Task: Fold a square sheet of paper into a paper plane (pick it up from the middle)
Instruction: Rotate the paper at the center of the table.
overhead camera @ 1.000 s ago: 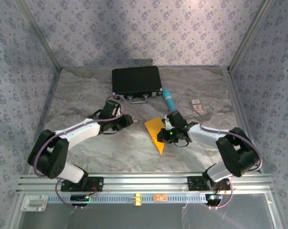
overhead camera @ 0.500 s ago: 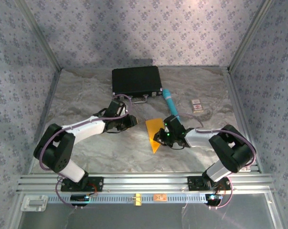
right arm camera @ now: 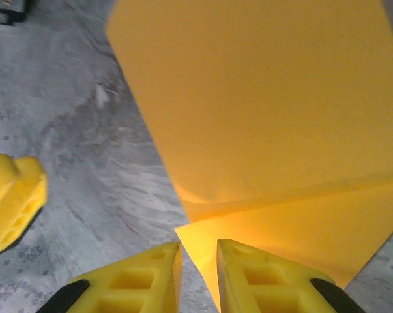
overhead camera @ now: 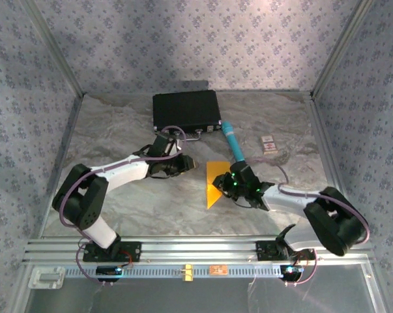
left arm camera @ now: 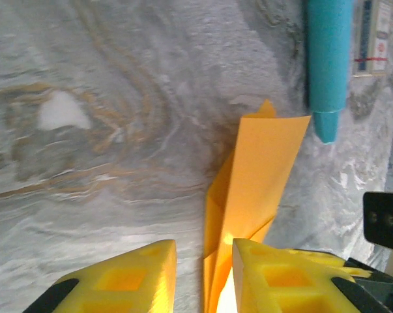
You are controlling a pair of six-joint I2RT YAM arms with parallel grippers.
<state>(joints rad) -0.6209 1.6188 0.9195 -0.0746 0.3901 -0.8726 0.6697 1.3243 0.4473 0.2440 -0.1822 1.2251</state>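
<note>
Left gripper and right gripper, jaws slightly spread, straddle the folded orange paper sheet; seemingly unpinched, its crease could spring open or slide.

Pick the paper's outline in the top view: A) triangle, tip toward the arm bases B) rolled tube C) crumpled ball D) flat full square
A: the orange-yellow sheet of paper has a wide far edge that narrows to a tip pointing at the near rail.

light: bright, even | shadows: soft | wrist views: near foreground blurred
</note>
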